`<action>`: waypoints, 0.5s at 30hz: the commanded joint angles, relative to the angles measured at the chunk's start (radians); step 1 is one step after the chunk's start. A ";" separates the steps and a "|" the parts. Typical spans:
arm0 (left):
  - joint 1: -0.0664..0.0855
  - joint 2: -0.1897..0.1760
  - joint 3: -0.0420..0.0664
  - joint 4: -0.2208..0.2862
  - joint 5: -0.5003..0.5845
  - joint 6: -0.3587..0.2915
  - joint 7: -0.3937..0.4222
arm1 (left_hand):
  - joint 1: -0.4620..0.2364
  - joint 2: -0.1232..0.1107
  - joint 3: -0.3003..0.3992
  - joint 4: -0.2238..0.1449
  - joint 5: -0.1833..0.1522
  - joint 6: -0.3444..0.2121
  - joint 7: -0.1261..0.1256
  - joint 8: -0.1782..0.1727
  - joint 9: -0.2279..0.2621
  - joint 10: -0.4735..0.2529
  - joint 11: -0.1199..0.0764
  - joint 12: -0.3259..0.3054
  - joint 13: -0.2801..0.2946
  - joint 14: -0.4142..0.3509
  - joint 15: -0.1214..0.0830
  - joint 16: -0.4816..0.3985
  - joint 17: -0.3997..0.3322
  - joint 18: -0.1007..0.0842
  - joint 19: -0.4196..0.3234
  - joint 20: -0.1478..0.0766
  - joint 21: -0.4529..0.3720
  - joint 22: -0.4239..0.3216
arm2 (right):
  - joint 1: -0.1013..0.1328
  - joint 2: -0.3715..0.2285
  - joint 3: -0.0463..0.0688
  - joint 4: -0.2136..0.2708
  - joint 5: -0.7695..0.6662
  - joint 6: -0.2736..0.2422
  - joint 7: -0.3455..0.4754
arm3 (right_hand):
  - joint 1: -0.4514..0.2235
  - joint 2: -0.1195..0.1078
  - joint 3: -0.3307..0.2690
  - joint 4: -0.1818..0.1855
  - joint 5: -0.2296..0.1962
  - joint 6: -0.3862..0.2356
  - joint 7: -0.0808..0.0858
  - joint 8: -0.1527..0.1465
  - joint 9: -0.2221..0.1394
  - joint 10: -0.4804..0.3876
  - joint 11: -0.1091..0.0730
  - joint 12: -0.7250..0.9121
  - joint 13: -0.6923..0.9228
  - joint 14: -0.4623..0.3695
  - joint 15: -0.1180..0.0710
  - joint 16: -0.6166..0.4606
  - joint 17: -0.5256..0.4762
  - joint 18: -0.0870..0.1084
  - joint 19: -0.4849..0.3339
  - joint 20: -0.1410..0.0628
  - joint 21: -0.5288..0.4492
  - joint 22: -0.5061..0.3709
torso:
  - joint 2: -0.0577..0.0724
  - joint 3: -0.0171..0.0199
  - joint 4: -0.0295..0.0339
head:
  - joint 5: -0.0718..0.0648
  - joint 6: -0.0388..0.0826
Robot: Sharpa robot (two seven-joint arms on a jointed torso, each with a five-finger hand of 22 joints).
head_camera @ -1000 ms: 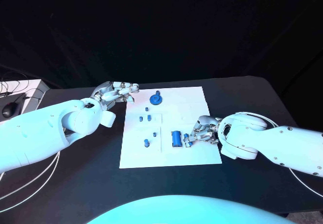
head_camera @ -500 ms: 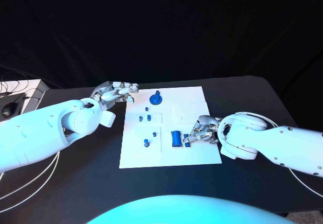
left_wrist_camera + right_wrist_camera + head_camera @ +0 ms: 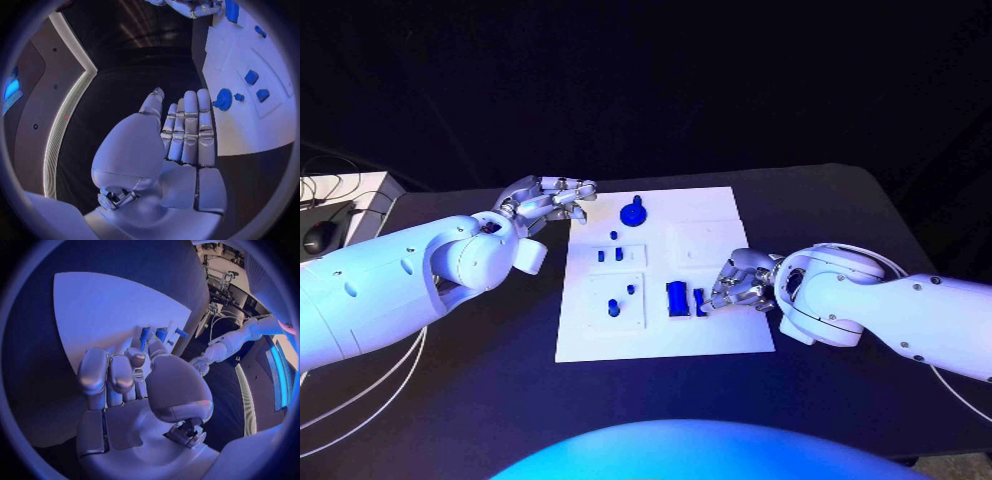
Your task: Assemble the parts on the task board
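A: While the right hand [image 3: 740, 285] sits at the 3 o'clock edge of the task board [image 3: 718, 335], what is it doing?

B: Its fingers are curled down by a small blue part [image 3: 700, 301]. I think they are pinching it, but the fingers hide the spot, so I cannot tell if it has a real hold.

A: What is next to it?

B: A long blue block [image 3: 676, 296], just beside the small part, on its 9 o'clock side. In the right wrist view, little blue pieces [image 3: 161, 333] poke up past the fingertips [image 3: 137, 359].

A: And the left hand [image 3: 548, 199]?

B: It waits off the board, at the 10 o'clock corner. Its fingers are straight and close side by side, and it holds nothing. A round blue part [image 3: 635, 211] lies near it at 12 o'clock on the board. More small parts [image 3: 609, 254] sit on the board's 9 o'clock side.

A: How should the right hand do this step well?

B: I think it should go slow, keep the small part upright, and not bump the long block. The left hand should stay away so it does not push the board
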 commanded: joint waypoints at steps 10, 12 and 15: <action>0.000 0.002 0.001 0.001 0.003 0.016 0.006 | 0.001 0.002 -0.004 -0.002 -0.001 -0.005 0.001 0.003 0.001 -0.009 0.001 0.005 0.001 -0.003 0.003 -0.005 0.000 -0.005 0.004 0.002 -0.007 0.002 | -0.006 -0.001 0.000 0.000 -0.022 -0.002 0.016 | 0.027 -0.011 0.007 -0.022 -0.087 0.018 -0.007 0.014 0.005 0.009 -0.005 0.013 0.004 0.004 -0.001 0.002 0.008 -0.016 0.052 -0.003 0.014 0.143 | 0.001 0.0010 -0.0001 | -0.001 -0.002; 0.000 0.003 0.001 0.000 0.003 0.016 0.006 | 0.001 0.002 -0.004 -0.002 -0.001 -0.005 0.001 0.003 0.001 -0.009 0.001 0.005 0.001 -0.003 0.003 -0.005 0.000 -0.005 0.004 0.002 -0.007 0.002 | -0.008 0.002 0.000 -0.004 -0.026 -0.008 0.007 | 0.025 -0.010 0.008 -0.019 -0.087 0.017 -0.007 0.018 0.008 0.009 -0.006 0.013 0.004 0.004 -0.002 0.001 0.007 -0.016 0.052 -0.003 0.013 0.142 | 0.001 0.0007 0.0001 | -0.001 -0.002; 0.000 0.003 0.001 0.000 0.003 0.016 0.006 | 0.001 0.002 -0.004 -0.002 -0.001 -0.005 0.001 0.003 0.001 -0.009 0.001 0.005 0.001 -0.003 0.003 -0.005 0.000 -0.005 0.004 0.002 -0.007 0.002 | -0.012 0.008 0.000 -0.009 -0.030 -0.018 -0.003 | 0.016 -0.005 0.009 -0.010 -0.079 0.017 -0.009 0.023 0.013 0.011 -0.007 0.014 0.005 0.004 -0.002 0.000 0.007 -0.016 0.052 -0.004 0.013 0.142 | 0.000 0.0005 0.0002 | -0.001 -0.002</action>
